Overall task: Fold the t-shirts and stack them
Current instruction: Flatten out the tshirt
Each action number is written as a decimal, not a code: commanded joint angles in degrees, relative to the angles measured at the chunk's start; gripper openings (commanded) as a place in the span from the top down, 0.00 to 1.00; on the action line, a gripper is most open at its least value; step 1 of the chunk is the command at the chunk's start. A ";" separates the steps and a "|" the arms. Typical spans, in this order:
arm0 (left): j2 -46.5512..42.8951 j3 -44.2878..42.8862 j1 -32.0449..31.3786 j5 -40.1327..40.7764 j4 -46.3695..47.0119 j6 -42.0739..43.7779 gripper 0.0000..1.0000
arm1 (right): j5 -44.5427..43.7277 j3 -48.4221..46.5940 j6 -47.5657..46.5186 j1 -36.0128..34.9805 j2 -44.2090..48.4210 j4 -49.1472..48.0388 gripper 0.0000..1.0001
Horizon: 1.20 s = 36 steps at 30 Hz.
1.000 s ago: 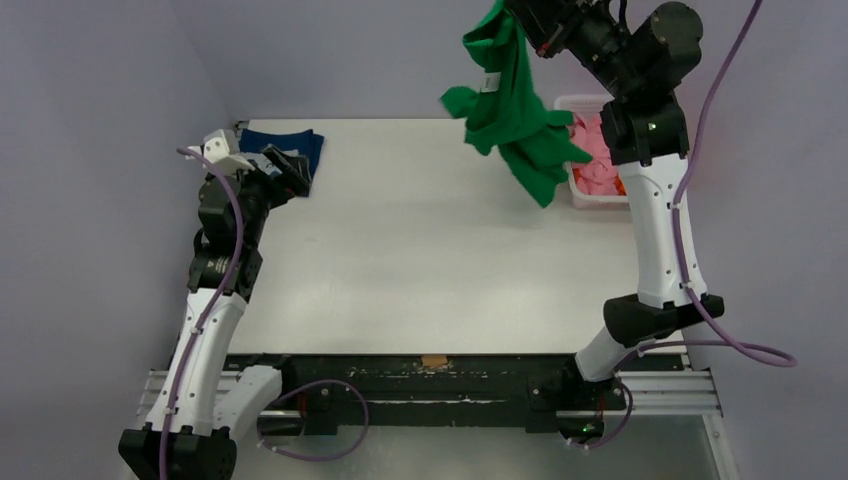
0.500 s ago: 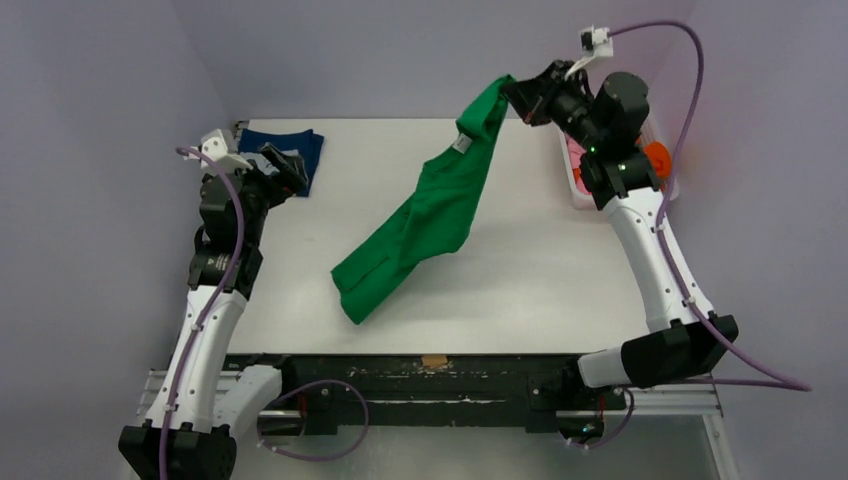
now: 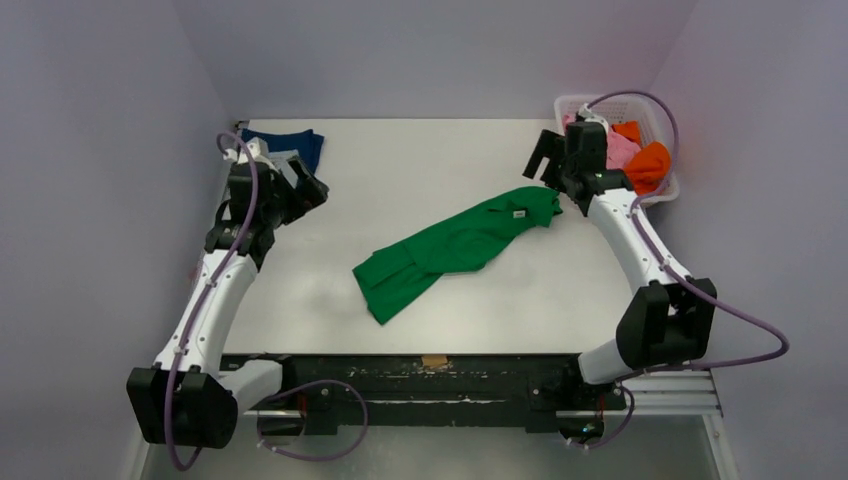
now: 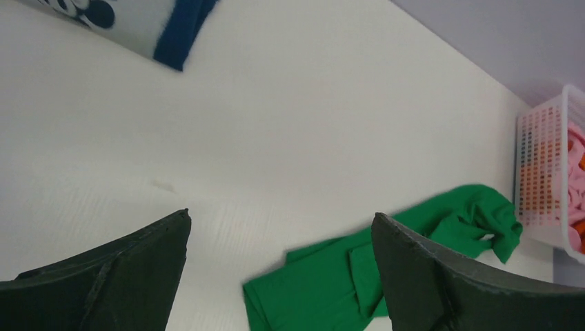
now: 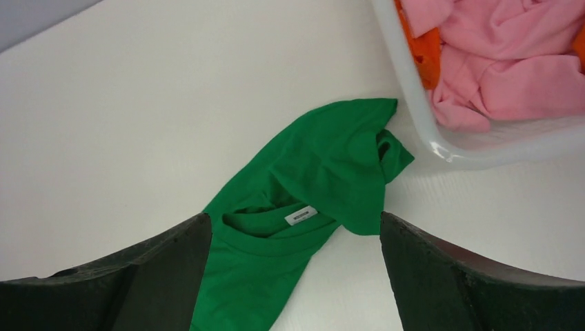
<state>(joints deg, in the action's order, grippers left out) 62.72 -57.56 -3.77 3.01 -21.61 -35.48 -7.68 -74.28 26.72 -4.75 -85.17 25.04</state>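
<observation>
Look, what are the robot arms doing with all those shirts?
They are meant to fold and stack t-shirts. The green t-shirt lies crumpled and unfolded in the middle of the white table. The right gripper hangs open just above its collar end, beside the white basket holding a pink shirt and an orange shirt. The left gripper is open too, holding nothing, near the navy t-shirt at the far left corner.
</observation>
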 commanded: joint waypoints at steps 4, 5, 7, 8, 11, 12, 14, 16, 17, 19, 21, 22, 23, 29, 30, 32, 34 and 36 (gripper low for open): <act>1.73 10.59 -3.62 -24.05 -4.08 -2.63 0.03 | -0.99 -0.89 -7.94 -15.09 -3.04 -1.30 0.13; 2.48 11.08 -5.17 -23.69 -5.75 -1.74 0.04 | 0.46 -0.68 -7.46 -16.57 -4.30 -1.84 0.13; 4.24 11.11 -8.16 -22.49 -9.30 -0.42 0.06 | 3.29 -0.43 -6.71 -19.41 -7.50 -3.00 0.15; 5.31 11.04 -9.52 -22.33 -10.34 -0.10 0.07 | 3.55 -0.50 -6.39 -20.96 -9.02 -3.35 0.15; 9.43 10.60 -12.89 -23.20 -10.89 -0.10 0.13 | 3.21 -1.80 -6.51 -24.65 -13.00 -3.12 0.17; 10.86 10.23 -13.64 -23.61 -10.76 -0.17 0.15 | 3.12 -2.36 -6.48 -25.44 -14.14 -2.85 0.17; 13.60 9.47 -15.17 -23.67 -10.03 -0.07 0.19 | 2.59 -2.89 -6.05 -26.38 -15.80 -2.52 0.17; 16.75 8.19 -16.19 -22.83 -10.47 0.45 0.21 | 2.35 -2.59 -5.49 -26.44 -16.65 -2.88 0.18; 18.51 7.04 -16.45 -21.95 -11.54 0.77 0.22 | 2.06 -2.40 -5.30 -26.43 -17.00 -2.87 0.18; 21.76 6.14 -16.85 -20.05 -12.73 1.22 0.24 | 2.01 -2.07 -5.08 -26.53 -17.30 -3.00 0.18; 23.95 5.48 -17.04 -19.23 -12.93 1.54 0.27 | 2.30 -1.66 -4.93 -26.52 -17.59 -3.12 0.18; 24.84 5.23 -17.13 -19.18 -12.83 1.56 0.28 | 2.25 -1.50 -4.88 -26.51 -17.78 -3.07 0.19; 25.61 4.94 -17.21 -19.30 -12.52 1.60 0.30 | 2.01 -1.56 -4.82 -26.53 -17.90 -2.99 0.19; 30.28 2.26 -17.84 -18.74 -11.18 1.73 0.40 | -2.39 -1.30 -3.54 -26.49 -16.89 -2.12 0.20; 31.29 1.70 -17.99 -18.61 -11.18 1.72 0.44 | -3.91 -1.23 -3.10 -26.41 -16.46 -2.06 0.20; 32.85 0.65 -18.34 -18.47 -11.44 2.03 0.54 | -7.46 -1.72 -2.82 -26.37 -15.89 -1.37 0.19; 33.96 -0.15 -18.50 -17.75 -11.78 2.01 0.68 | -9.70 -2.41 -2.67 -25.96 -15.62 -0.63 0.19; 34.22 -1.04 -18.55 -16.35 -12.83 2.06 0.85 | -10.56 -3.06 -1.85 -25.20 -15.49 0.52 0.19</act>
<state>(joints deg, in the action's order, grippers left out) 96.07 -55.61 -21.87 -15.88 -33.67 -34.44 -12.45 -74.35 22.96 -31.18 -103.79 23.53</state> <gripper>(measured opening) 0.288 0.810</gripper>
